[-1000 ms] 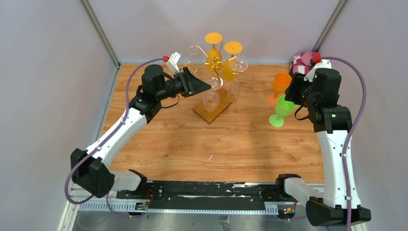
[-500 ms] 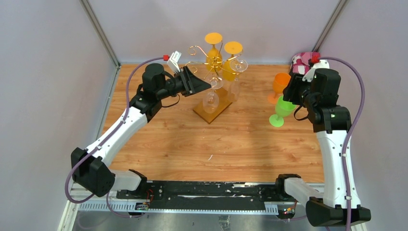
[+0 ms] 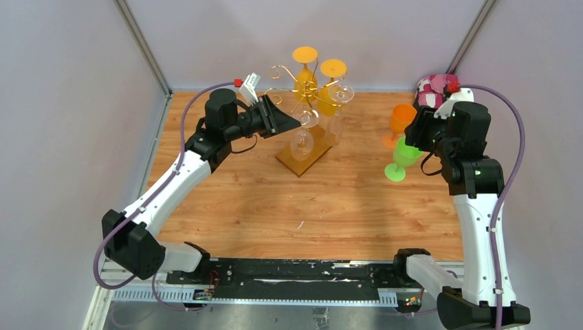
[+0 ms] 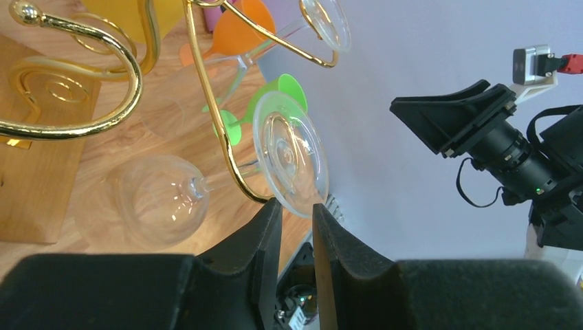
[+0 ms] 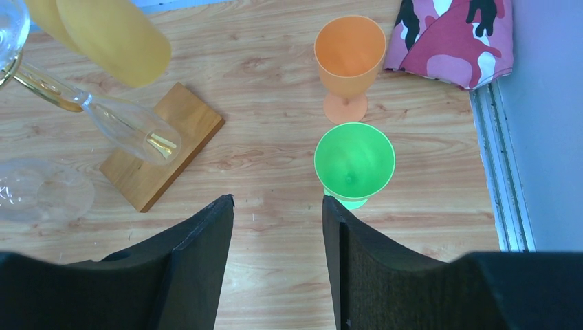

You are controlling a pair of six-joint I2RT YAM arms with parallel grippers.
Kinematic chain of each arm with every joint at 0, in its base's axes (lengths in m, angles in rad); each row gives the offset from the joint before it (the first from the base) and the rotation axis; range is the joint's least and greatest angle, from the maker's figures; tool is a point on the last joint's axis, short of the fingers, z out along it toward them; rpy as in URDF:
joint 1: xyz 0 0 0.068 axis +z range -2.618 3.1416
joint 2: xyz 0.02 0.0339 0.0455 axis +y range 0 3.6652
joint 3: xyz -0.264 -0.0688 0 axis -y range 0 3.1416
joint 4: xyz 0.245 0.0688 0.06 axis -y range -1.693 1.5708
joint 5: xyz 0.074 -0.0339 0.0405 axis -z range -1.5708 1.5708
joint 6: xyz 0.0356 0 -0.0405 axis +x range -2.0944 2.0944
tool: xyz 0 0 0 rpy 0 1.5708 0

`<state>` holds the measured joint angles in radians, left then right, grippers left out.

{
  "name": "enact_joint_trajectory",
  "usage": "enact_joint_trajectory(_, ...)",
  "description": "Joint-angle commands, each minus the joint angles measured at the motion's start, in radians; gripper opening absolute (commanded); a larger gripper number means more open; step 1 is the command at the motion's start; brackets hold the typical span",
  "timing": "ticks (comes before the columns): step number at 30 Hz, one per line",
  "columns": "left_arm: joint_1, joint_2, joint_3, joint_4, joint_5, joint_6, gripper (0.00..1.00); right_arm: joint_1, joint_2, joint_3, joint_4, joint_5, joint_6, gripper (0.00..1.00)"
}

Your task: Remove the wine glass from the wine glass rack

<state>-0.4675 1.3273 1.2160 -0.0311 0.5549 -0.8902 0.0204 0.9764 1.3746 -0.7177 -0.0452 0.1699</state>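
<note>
Gold wire, clear glass, and we are right at the grab. The left gripper (image 4: pixel 297 210) is up against the rack (image 3: pixel 300 162), which stands on its wooden base at the back of the table (image 3: pixel 309 206). Its target, the clear wine glass (image 4: pixel 161 199), hangs bowl-down from one curled arm. The round foot (image 4: pixel 292 165) sits on top of the wire.

From the left wrist, the two black fingers (image 4: pixel 265 234) are drawn close, with only a thin slit between them. The lower rim of that foot sits right at the mouth of the slit. Are the pads biting the glass, or just framing it? I cannot tell from here.

Over on the right, the right gripper (image 5: pixel 278 203) hangs above the table with fingers spread wide and nothing between them. A green glass (image 5: pixel 354 158) and an orange glass (image 5: pixel 349 48) stand upright just beyond it.

So the glass is not yet off the rack, and the step in hand looks like securing the grip on the foot. Next, I'd say, comes a firm but gentle pinch, then a slide outward along the wire arm until the stem clears the open end. Pull the wrong way and the stem snags the curl, or the light rack tips over.
</note>
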Motion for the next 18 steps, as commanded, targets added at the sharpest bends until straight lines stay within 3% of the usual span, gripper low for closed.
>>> enact_joint_trajectory(1,-0.007,0.008,0.043,-0.056,-0.015,0.017,0.26,-0.011,-0.026,-0.02,0.026,-0.021,0.016,0.55)
enact_joint_trajectory(8,-0.007,0.004,0.056,-0.093,-0.037,0.025,0.15,-0.011,-0.042,-0.032,0.038,-0.03,0.015,0.55)
enact_joint_trajectory(18,-0.007,0.01,0.056,-0.104,-0.044,-0.006,0.08,-0.01,-0.046,-0.039,0.047,-0.043,0.018,0.55)
